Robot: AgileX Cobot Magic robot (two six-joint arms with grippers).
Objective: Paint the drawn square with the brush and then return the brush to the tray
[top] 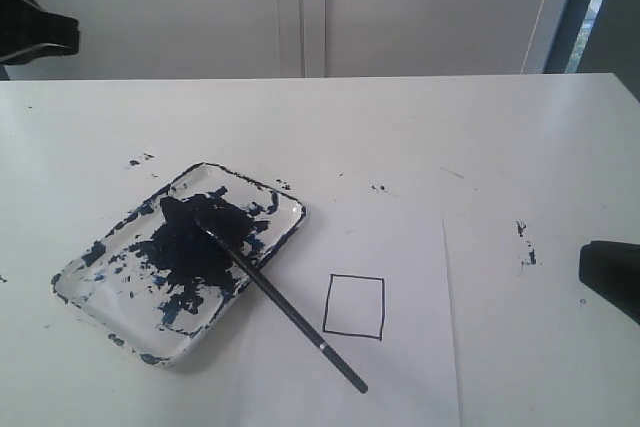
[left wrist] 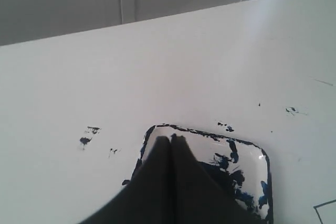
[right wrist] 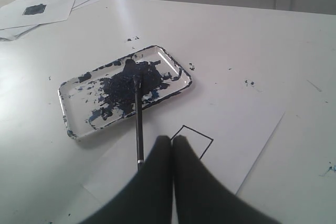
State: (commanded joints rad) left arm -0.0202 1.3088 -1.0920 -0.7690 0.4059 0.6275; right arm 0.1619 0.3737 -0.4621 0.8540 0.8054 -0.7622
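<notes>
A white table (top: 450, 127) stands before a pale, panelled wall (top: 420, 7), with dark paint specks (top: 525, 242) scattered on its top.

The right gripper (right wrist: 172, 141) has its two black fingers pressed together, with nothing between them. It holds nothing. In the exterior view only a dark piece of the right arm (top: 610, 282) shows at the edge, well apart from the work. Ahead of this gripper lies a white paper sheet (top: 420, 347), flat on the table. On it is the drawn square (top: 354, 306), a thin black outline, blank white inside. In the right wrist view the fingertips hide its nearest corner.

Just beside the square lies the brush (top: 290, 309), free of both grippers. Its bare handle end is the part nearest the right gripper and rests on the paper. The handle runs away across the rim of the tray (top: 285, 197), and the paint-laden tip sits in the big dark blob at the tray's middle. The tray lies farther off than the square, touching the table, smeared blue-black all over.

Farthest from the right gripper, a loose pile of sheets (right wrist: 52, 6) lies at the table's far corner, the top one bearing a dark filled patch.

The left gripper (left wrist: 170, 140) is closed and empty too, fingers touching. The tray's rounded corner lies just ahead of and below its tips.
</notes>
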